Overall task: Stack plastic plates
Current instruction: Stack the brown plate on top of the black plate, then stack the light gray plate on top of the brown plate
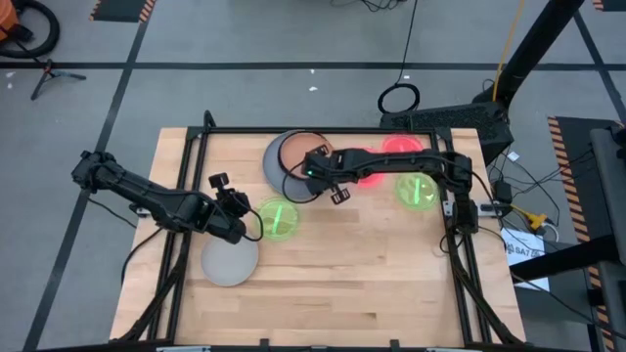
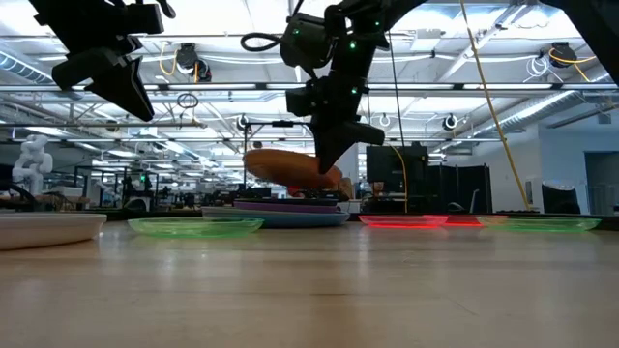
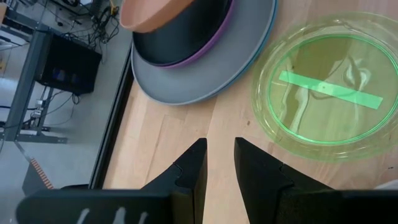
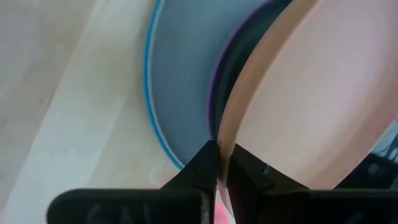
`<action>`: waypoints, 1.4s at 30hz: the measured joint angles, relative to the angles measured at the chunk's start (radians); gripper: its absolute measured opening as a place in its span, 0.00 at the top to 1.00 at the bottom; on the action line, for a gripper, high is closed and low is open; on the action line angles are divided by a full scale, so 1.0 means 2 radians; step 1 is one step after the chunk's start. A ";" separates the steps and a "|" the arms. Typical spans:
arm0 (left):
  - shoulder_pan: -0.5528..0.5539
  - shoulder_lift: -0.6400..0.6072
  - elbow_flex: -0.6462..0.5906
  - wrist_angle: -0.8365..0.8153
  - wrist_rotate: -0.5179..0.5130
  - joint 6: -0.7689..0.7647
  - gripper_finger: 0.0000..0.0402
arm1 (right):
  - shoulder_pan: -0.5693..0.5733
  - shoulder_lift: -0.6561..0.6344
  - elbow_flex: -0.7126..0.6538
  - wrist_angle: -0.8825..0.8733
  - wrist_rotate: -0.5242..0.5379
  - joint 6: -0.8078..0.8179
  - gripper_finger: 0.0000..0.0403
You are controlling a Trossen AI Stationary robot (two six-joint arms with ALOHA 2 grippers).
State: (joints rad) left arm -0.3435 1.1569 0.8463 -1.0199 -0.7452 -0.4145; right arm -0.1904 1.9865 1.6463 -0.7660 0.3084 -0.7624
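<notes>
R gripper (image 1: 315, 174) was over the stack near the far edge of the bench (image 1: 352, 284), fingers pinched on the rim of the brown plate (image 1: 293, 151); in the R wrist view the 2 dark fingertips (image 4: 208, 163) closed on that rim w/ only a thin gap between them. The brown plate (image 2: 290, 169) sat tilted, 1 side raised above the stack, not lying flat. Under it: black plate (image 3: 180, 34), then purple plate (image 3: 214, 46), then the large grey plate, and blue plate (image 3: 264, 37) showing only as a thin edge at the bottom. L gripper (image 1: 243, 227) hung above the bench toward the L edge, holding nothing; its fingers (image 3: 193, 171) stood a little apart w/ bare wood showing in the gap. Just beside it, toward centre, 1 green plate (image 1: 279, 218) lay flat on the wood. A pale grey plate (image 1: 230, 262) lay nearer the front edge, partly under the L arm. A 2nd green plate (image 1: 418, 190) lay toward the R edge, and a pink-red plate (image 1: 391, 156) lay next to it nearer the far edge, partly hidden by the R arm. All loose plates sat apart from the stack.
</notes>
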 joint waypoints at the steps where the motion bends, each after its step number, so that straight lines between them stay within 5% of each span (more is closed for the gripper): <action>1: 0.000 0.000 0.000 0.000 0.000 0.000 0.78 | 0.000 0.000 0.000 0.000 0.000 0.011 0.94; 18: 0.000 0.000 0.000 0.000 0.000 -0.002 0.78 | 0.001 0.000 0.000 0.004 0.002 0.111 0.66; 26: 0.000 0.000 0.000 0.000 0.000 -0.017 0.78 | 0.010 0.000 0.000 -0.028 0.002 0.301 0.67; 35: 0.000 0.000 0.000 0.000 0.021 -0.082 0.78 | 0.051 0.000 -0.003 -0.255 0.001 0.470 0.72; 42: -0.023 0.000 0.000 0.000 0.060 -0.132 0.78 | 0.106 -0.076 -0.101 -0.139 -0.009 0.451 0.75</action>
State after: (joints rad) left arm -0.3893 1.1572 0.8459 -1.0198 -0.6249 -0.6776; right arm 0.0219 1.8342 1.4437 -1.0446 0.2906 0.1396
